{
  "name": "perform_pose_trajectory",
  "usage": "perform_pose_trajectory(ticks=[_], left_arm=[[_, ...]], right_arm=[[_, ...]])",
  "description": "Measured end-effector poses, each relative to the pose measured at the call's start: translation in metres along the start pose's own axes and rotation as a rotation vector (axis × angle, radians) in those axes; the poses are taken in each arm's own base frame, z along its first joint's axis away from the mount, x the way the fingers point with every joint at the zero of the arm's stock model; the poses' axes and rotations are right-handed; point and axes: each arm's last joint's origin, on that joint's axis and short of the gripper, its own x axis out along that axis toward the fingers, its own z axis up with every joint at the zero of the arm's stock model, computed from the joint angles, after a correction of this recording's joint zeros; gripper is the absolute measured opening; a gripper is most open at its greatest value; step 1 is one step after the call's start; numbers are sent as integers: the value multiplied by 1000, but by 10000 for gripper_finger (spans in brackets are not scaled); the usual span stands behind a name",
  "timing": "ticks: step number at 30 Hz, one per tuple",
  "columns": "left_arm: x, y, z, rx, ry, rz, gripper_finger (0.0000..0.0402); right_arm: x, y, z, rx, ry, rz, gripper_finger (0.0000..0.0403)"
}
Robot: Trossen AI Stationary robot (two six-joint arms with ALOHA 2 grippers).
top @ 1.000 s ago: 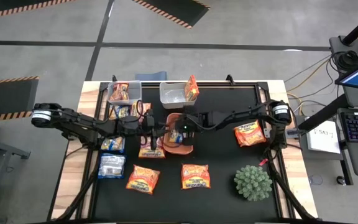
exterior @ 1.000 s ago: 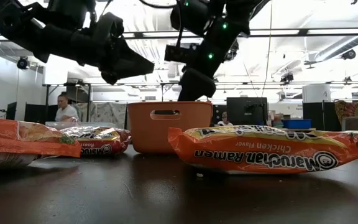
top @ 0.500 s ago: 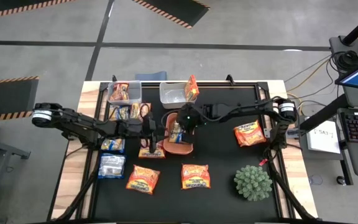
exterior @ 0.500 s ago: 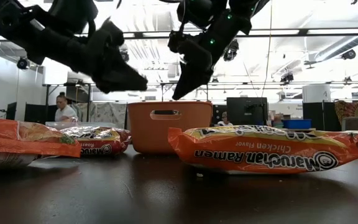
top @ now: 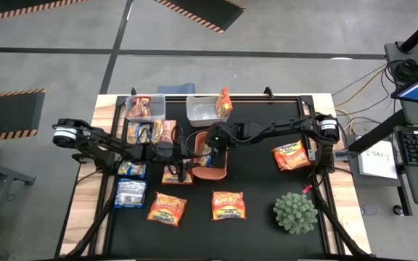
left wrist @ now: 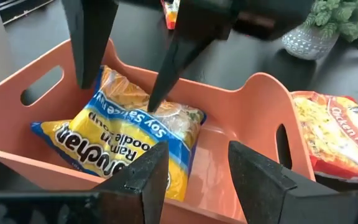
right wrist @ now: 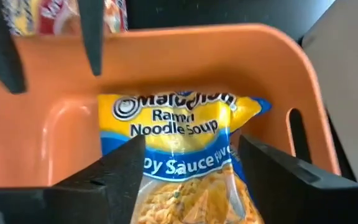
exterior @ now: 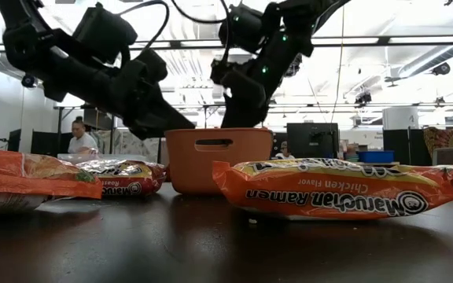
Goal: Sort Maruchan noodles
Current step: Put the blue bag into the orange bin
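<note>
Both grippers, left gripper [left wrist: 194,177] and right gripper [right wrist: 188,168], spread empty over orange tray [right wrist: 185,56]. Risk: arms collide, or double-grab blue soy pkt [right wrist: 179,134].

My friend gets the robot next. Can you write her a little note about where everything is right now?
Right gripper: open, over the orange tray, above the blue-and-yellow packet lying inside.
Left gripper: open, empty, at the tray's edge.
Done: that one packet is in the tray; two clear bins at the back hold packets too.
Left: several orange packets lie loose on the table.
</note>
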Motion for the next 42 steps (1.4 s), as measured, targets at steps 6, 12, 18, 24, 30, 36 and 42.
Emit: perform_pose_trajectory(ticks=[6,12,18,24,30,36,42], left_arm=[[0,0,-1,-2,9,1,150],[0,0,-3,-2,19,2,150],[1,0,-3,-2,20,1,150],[1,0,-2,-3,15,0,150],[1,0,-2,-3,7,-3,150],[0,0,-1,14,-7,-5,150],[-12,-1,10,50,-67,-13,150]], right_arm=[[16,-4,-6,8,39,-9,264],[24,-13,-12,23,66,-41,251],[41,-16,-19,37,74,35,238],[49,-15,-22,18,84,51,196],[45,-15,-19,13,60,92,92],[39,-15,-15,9,37,120,17],[16,-13,-9,-12,20,120,13]])
